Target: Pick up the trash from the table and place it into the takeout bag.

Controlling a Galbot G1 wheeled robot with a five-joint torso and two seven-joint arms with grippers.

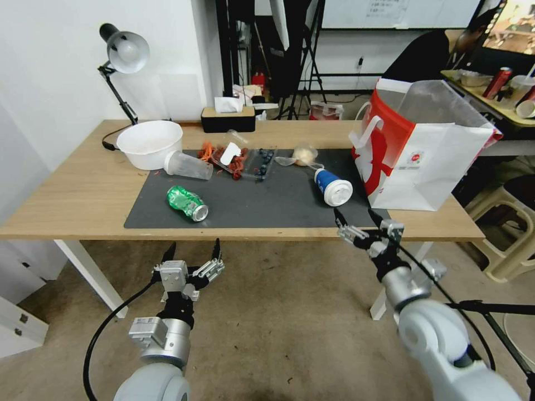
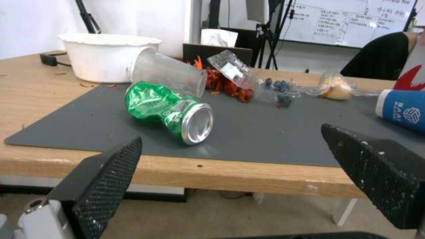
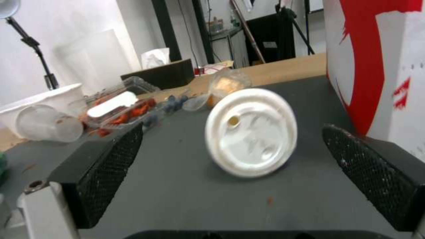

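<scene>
On the table (image 1: pixel 72 189), several pieces of trash lie on the dark grey mat (image 1: pixel 278 209). A dented green can (image 1: pixel 188 203) (image 2: pixel 170 111) lies on its side near the front. Behind it is a tipped clear plastic cup (image 1: pixel 188 165) (image 2: pixel 166 71). A blue paper cup (image 1: pixel 333 187) lies with its white lid (image 3: pixel 251 131) facing my right gripper (image 1: pixel 358 216) (image 3: pixel 233 127), which is open at the table's front edge. A clear-wrapped beige lump (image 1: pixel 304 155) (image 3: pixel 228 84) lies farther back. The takeout bag (image 1: pixel 423 150) (image 3: pixel 381 66) stands open at the right. My left gripper (image 1: pixel 192 253) (image 2: pixel 231 134) is open, below and in front of the can.
A white bowl (image 1: pixel 149 143) sits at the mat's back left beside a desk lamp (image 1: pixel 125 53). A clear clamshell (image 1: pixel 245 159) holds blueberries and red scraps. A black tissue box (image 1: pixel 228 118) stands at the table's back edge. A stool (image 1: pixel 510 223) stands at the right.
</scene>
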